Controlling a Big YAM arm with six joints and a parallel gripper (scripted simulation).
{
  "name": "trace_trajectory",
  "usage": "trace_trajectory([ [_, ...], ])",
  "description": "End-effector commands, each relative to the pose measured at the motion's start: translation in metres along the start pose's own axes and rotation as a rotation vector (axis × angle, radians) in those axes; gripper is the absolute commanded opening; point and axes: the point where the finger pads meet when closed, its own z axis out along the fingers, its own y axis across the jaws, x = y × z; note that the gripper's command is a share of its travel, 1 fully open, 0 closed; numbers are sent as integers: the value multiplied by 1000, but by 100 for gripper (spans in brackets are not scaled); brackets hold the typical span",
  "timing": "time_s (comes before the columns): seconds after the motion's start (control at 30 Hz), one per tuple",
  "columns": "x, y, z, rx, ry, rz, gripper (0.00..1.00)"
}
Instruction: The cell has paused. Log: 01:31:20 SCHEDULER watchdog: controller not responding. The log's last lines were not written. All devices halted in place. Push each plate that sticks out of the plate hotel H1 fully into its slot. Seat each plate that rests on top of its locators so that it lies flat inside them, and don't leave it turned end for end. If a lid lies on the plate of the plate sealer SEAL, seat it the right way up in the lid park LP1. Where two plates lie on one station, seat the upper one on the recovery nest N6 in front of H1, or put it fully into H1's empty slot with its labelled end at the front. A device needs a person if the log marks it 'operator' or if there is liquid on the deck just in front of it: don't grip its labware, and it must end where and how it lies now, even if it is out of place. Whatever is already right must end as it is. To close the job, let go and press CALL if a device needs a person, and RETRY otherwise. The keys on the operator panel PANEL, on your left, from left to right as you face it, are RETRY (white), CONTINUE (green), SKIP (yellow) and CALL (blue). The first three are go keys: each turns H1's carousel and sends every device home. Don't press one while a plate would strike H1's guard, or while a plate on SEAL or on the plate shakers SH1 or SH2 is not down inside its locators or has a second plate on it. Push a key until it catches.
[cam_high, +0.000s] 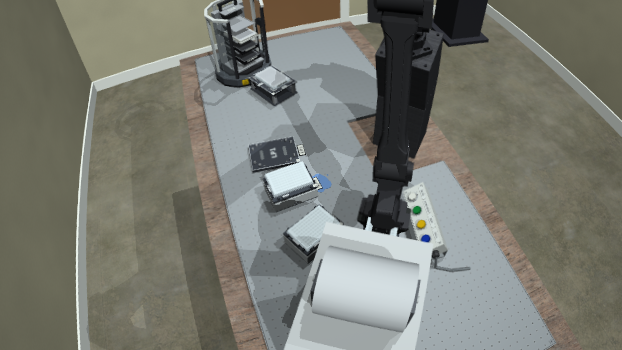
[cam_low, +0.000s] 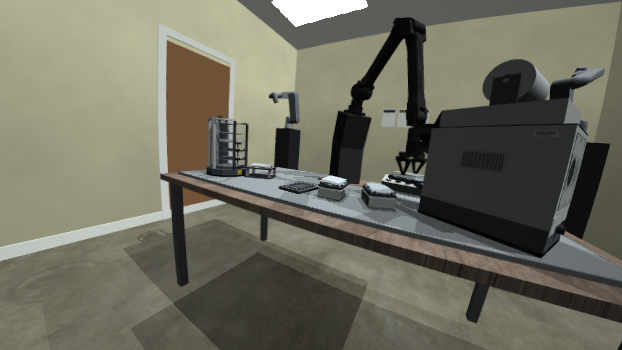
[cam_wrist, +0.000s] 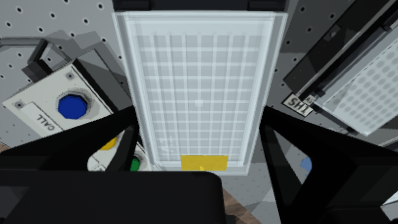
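Note:
My gripper (cam_high: 382, 230) (cam_low: 411, 167) (cam_wrist: 199, 112) hangs low at the mouth of the plate sealer SEAL (cam_high: 370, 285) (cam_low: 500, 175). In the wrist view its two black fingers press on the long sides of a clear lid (cam_wrist: 200, 75), which covers a white well plate with a yellow tag (cam_wrist: 204, 163) at the near end. The gripper is shut on this lid. The lid park (cam_high: 273, 153) is a flat black pad farther up the deck. The operator panel (cam_high: 434, 226) lies just beside my gripper, and its blue CALL key (cam_high: 425, 238) (cam_wrist: 72, 106) is in view.
Shaker SH1 (cam_high: 296, 249) (cam_wrist: 300, 103), beside SEAL, bears a plate (cam_high: 312, 227) (cam_wrist: 365, 90) lying askew. A second shaker's plate (cam_high: 289, 180) has a blue puddle (cam_high: 322, 182) (cam_wrist: 306, 164) beside it. The plate hotel H1 (cam_high: 235, 45) (cam_low: 227, 147) stands far back, with a plate (cam_high: 272, 80) on the nest in front of it.

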Motion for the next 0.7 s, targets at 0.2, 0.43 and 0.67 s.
trace_trajectory([
  [0.2, -3, -3, -11, -1, -8, 2, 84],
  [0.43, -1, -2, -12, -2, -4, 2, 84],
  [0.67, 5, -1, -9, -2, 9, 1, 84],
])
